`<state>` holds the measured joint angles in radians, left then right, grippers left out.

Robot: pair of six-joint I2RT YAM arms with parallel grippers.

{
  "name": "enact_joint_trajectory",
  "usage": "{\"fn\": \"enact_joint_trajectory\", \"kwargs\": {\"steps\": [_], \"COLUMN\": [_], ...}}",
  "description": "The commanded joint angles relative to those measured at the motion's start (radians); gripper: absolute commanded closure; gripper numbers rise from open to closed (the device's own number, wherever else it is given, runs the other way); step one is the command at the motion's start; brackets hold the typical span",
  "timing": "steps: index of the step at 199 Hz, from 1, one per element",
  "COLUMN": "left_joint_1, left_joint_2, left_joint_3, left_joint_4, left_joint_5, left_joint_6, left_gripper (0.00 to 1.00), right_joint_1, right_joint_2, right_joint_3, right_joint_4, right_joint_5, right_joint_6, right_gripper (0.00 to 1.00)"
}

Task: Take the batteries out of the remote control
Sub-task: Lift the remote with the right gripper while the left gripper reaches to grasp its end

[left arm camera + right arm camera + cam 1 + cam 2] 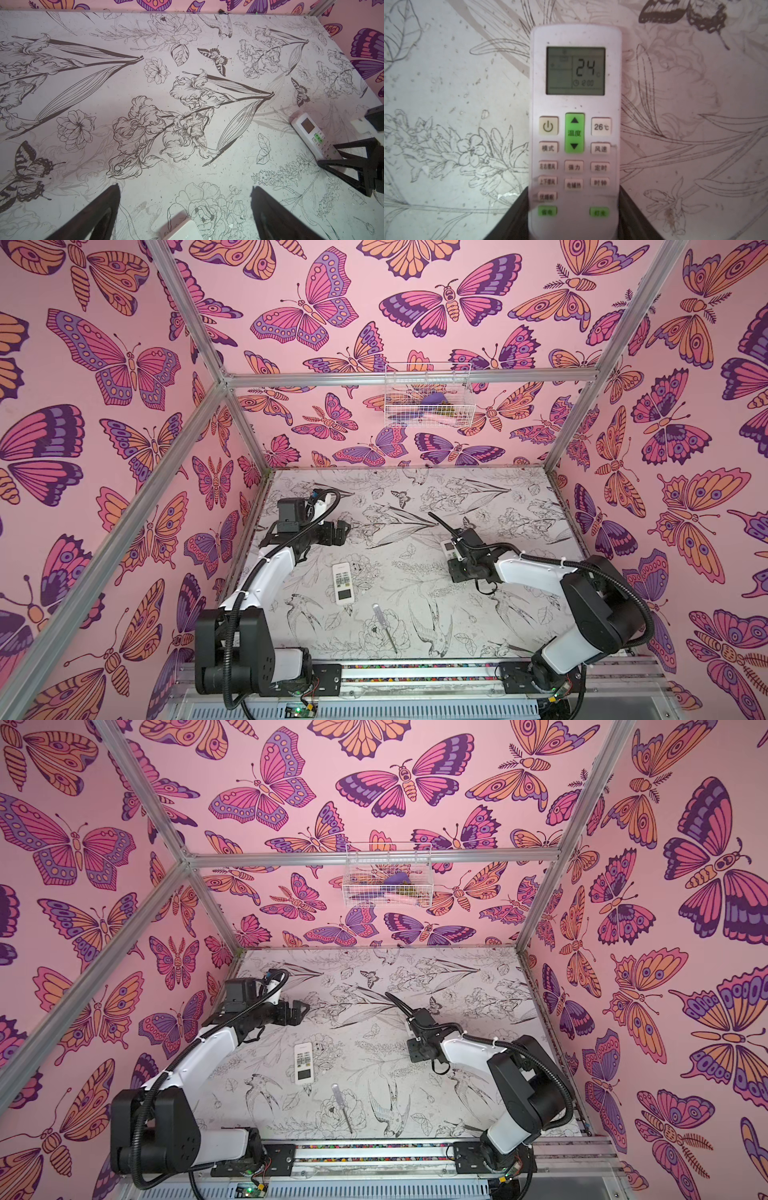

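Your right gripper [573, 195] is clamped around the button end of the held remote [575, 104]. Its fingers [517, 218] sit flush on both long edges, screen side up, well beyond the screwdriver [384, 626] and to its right. Your left gripper [345, 531] is spread wide with nothing in it, beyond the screwdriver and to its left. The loose remote [343, 583] lies face up on the table [519, 506], between the screwdriver and the left gripper. The batteries can't be seen in any view; both remotes show only their button faces.
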<state>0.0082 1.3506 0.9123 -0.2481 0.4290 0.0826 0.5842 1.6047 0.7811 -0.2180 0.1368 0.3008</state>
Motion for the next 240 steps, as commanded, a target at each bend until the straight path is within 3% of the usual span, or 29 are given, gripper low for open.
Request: {"fn": "enact_joint_trajectory", "kwargs": {"steps": [1,46,102,135,166,213,240], "left_joint_1": [0.003,-0.068,-0.177,-0.236,-0.27,-0.299,-0.307], "left_joint_2": [0.004,0.088,0.107,0.071,0.059,0.031,0.006], "left_joint_3": [0.071,0.289,0.487,0.494,0.493,0.411,0.299], "left_joint_4": [-0.06,-0.199,-0.275,-0.274,-0.274,-0.232,-0.163], "left_joint_5": [0.033,0.105,0.206,0.302,0.375,0.393,0.388], "left_joint_6": [0.064,0.223,0.592,0.943,1.172,1.467,1.725], "left_gripper": [0.01,0.01,0.01,0.01,0.01,0.01,0.0], "right_joint_1": [0.005,-0.001,-0.021,-0.023,-0.023,-0.023,-0.023], "right_joint_2": [0.011,-0.024,-0.202,-0.319,-0.419,-0.507,-0.508], "right_joint_3": [0.03,0.099,0.105,0.091,0.089,0.086,0.107], "right_joint_4": [-0.052,-0.098,-0.058,-0.004,0.012,-0.006,-0.039], "right_joint_5": [-0.01,-0.013,-0.133,-0.2,-0.291,-0.414,-0.495], "right_joint_6": [-0.052,-0.127,-0.217,-0.289,-0.365,-0.439,-0.468], "right_gripper": [0.49,0.49,0.48,0.48,0.48,0.48,0.48]}}
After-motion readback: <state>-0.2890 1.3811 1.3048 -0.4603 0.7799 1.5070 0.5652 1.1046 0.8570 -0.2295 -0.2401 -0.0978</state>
